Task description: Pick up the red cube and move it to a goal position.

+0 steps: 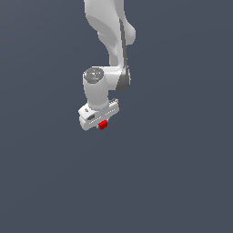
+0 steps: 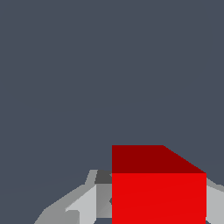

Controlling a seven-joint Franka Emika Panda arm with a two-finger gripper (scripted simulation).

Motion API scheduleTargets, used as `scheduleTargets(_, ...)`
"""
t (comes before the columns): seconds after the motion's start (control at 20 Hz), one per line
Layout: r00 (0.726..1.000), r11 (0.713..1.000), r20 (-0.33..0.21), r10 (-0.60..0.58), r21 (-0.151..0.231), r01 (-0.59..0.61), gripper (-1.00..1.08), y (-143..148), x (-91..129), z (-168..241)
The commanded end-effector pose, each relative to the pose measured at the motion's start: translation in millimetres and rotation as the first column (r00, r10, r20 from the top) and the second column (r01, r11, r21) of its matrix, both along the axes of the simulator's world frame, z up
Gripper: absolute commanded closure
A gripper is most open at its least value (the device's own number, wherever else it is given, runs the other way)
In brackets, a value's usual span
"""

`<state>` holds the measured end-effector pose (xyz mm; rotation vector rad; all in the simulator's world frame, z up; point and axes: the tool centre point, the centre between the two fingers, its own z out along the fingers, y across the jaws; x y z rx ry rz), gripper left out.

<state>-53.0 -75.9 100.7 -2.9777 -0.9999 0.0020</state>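
Red cube (image 2: 158,192), between the fingers: matt, flat-coloured, smooth faces, no sheen or texture. Gripper (image 1: 101,124): smooth white plastic-like shell, soft shading, grey finger (image 2: 83,205) surfaces dull. Arm (image 1: 109,41) above the gripper: glossy-smooth white casing, dark grey joint bands, metallic-looking grey cap. Ground (image 1: 182,182) beneath: uniform matt slate-blue, featureless.

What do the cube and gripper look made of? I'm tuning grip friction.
Cube: plain solid red, matte, no gloss or grain; maybe plastic or painted wood, though a render can't say. Gripper: smooth white shell with soft shading, like moulded plastic or painted metal, grey in places.
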Motion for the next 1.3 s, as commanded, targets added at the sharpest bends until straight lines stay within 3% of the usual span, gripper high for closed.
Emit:
scheduleTargets(0.0, 1.0, 1.0, 0.001, 0.0, 0.0, 0.0, 1.08, -1.3, -2.1, 25.1)
scheduleTargets(0.8, 1.0, 1.0, 0.002, 0.002, 0.002, -0.002, 1.08, -10.3, -15.1, 204.7)
scheduleTargets(1.25, 1.0, 1.0, 0.002, 0.001, 0.001, -0.001, 1.08, -15.1, -17.5, 272.7)
